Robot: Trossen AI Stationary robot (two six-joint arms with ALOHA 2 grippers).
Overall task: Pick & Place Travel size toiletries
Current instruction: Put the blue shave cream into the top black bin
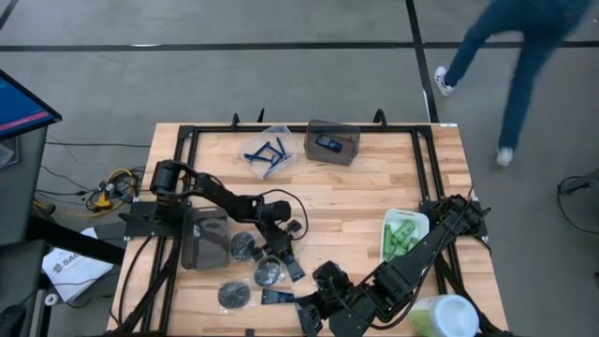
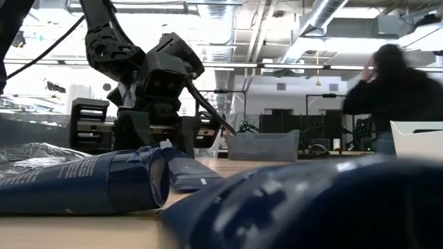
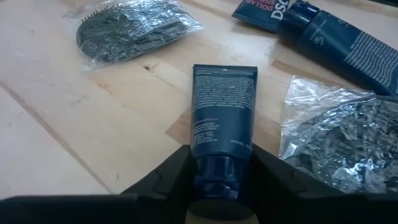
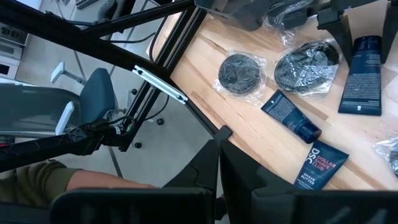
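- Gripping the cap end of a dark navy tube (image 3: 221,118), my left gripper (image 3: 219,186) had a finger pressed against each side of it; the tube lay flat on the wooden table (image 3: 56,124), label up, pointing away from my wrist.
- That left gripper (image 1: 284,245) stood low over the boards near the middle of the table, a little toward the front edge.
- Just beside the tube on either side lay dark round discs in clear wrap (image 3: 127,28), one nearer the table's left, another (image 3: 339,134) crinkled and close to my finger.
- Two more navy tubes (image 3: 339,37) lay beyond, near the front edge; from the table-top camera one tube (image 2: 83,181) showed lying on its side, cap toward the lens.
- My right gripper (image 4: 217,168) had its jaws fully closed with nothing between them; it (image 1: 323,309) hung over the front edge of the table, looking back at the discs and tubes.
- Blue razors (image 1: 265,153) sat in a clear bin (image 1: 281,136) at the back edge, and a grey bin (image 1: 333,142) beside it held one small dark item.
- Green mini bottles (image 1: 402,234) lay in a white tray (image 1: 418,218) toward the right edge.
- A pale-green-topped tub (image 1: 447,316) stood at the front right corner.
- A person (image 1: 519,56) was walking past beyond the back right corner.
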